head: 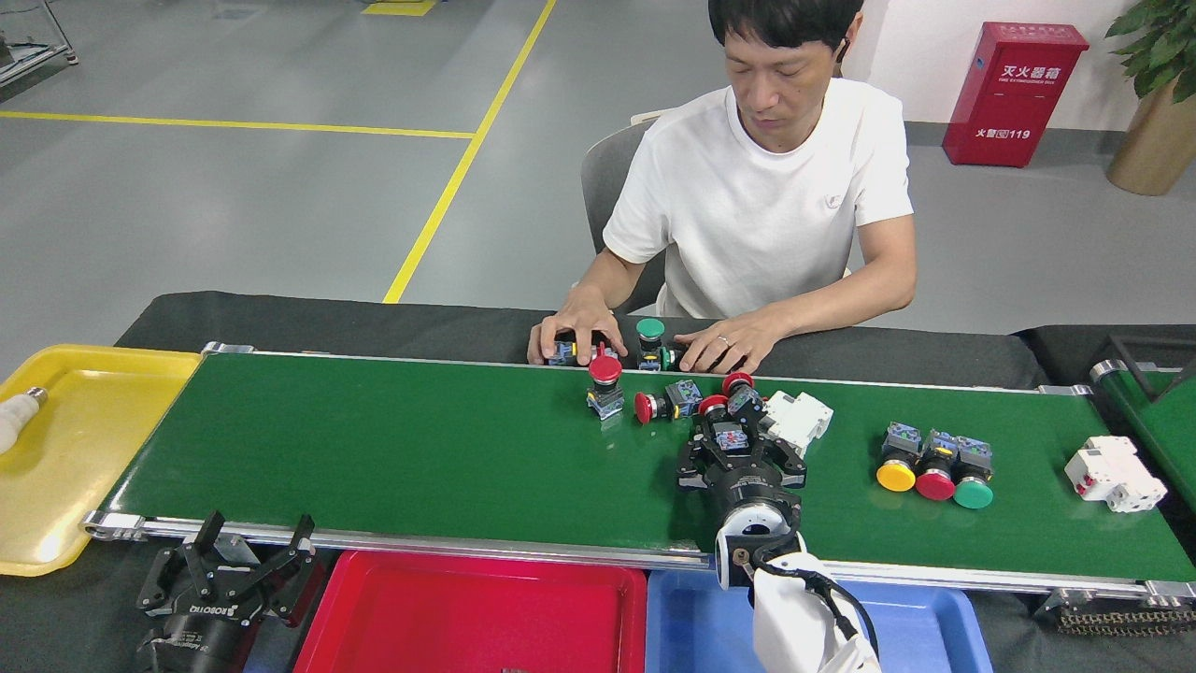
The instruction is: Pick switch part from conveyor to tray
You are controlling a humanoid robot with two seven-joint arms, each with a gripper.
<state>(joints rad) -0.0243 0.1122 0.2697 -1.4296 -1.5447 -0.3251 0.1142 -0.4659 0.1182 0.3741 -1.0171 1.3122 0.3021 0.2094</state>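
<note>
Right gripper (pixel 738 447), centre of frame, is over the conveyor (pixel 392 449) with fingers spread around a switch part (pixel 731 436) in a cluster of red push-buttons. Left gripper (pixel 245 570), lower left, is spread, off the belt. Red tray (pixel 467 612) and blue tray (pixel 691 617) lie along the bottom edge.
</note>
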